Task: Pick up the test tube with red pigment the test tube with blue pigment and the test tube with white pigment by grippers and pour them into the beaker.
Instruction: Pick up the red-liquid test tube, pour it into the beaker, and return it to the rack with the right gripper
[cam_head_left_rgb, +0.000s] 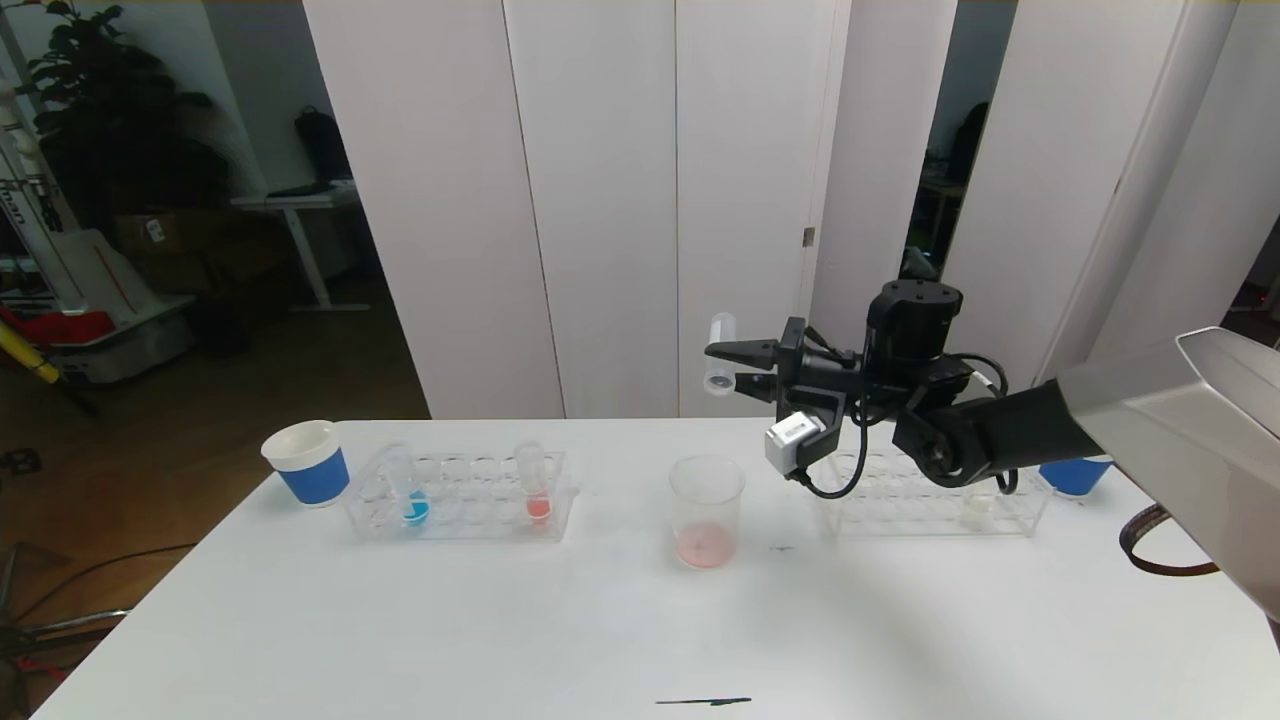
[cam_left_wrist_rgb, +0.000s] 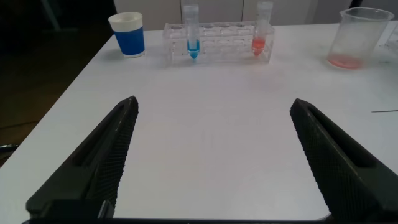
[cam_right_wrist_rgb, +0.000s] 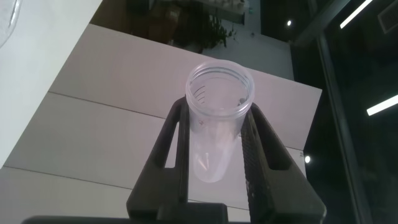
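Right tool raised, fingers clamped on a clear tube; left tool low, fingers spread wide.

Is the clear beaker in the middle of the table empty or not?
Not empty: the clear flared-rim beaker stands upright with a shallow layer of pinkish-red liquid at its bottom.

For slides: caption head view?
Right gripper holds a test tube above the beaker with pink liquid.
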